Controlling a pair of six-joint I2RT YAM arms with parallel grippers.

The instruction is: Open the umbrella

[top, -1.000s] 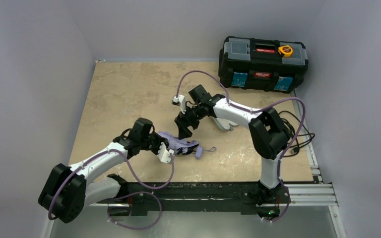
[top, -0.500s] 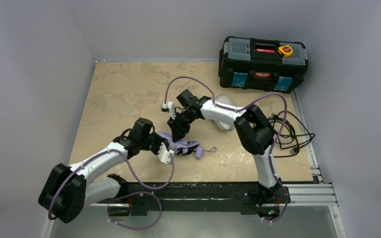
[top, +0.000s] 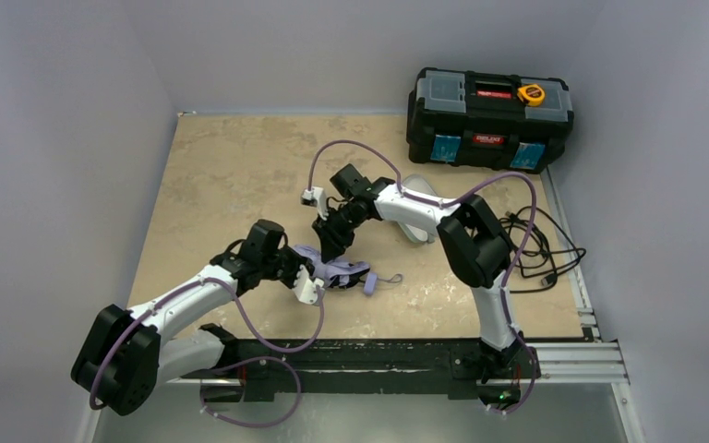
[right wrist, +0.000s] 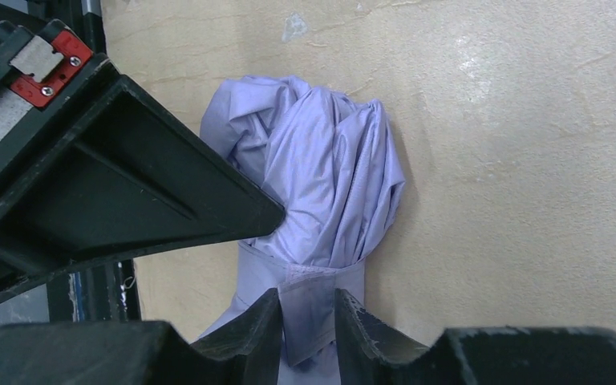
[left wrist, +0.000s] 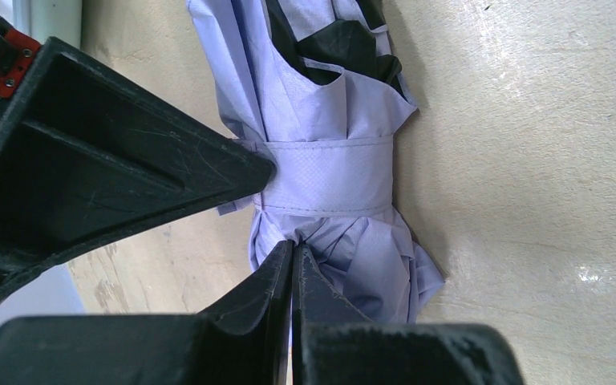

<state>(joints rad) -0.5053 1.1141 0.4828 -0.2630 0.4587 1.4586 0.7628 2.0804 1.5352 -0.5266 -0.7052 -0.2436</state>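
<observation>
- A folded pale lavender fabric umbrella (top: 337,269) lies on its side on a mottled tan tabletop (top: 231,175), a little nearer than the middle, between the tips of the two arms.
- Black lining (left wrist: 345,48) shows in its pleats, and a stitched lavender closure band (left wrist: 325,176) wraps tightly around the bundle.
- The end on the right arm's side carries a lavender handle (top: 367,282) with a thin cord loop (top: 390,278) lying flat on the tabletop.
- The left gripper (top: 317,280) reaches in from the near left and is closed on the umbrella. Its black fingers (left wrist: 269,313) press into the fabric at the band's edge.
- The right gripper (top: 330,249) comes down from the far side. Its jaws are closed narrowly around the band, which fills the gap between them, and the canopy's bunched end (right wrist: 329,160) lies just beyond.
- A black plastic toolbox with grey lid trays (top: 489,120) sits at the far right corner, well apart, with a yellow tape measure (top: 531,93) on top.
- Loose black cables (top: 545,249) lie by the right edge.
</observation>
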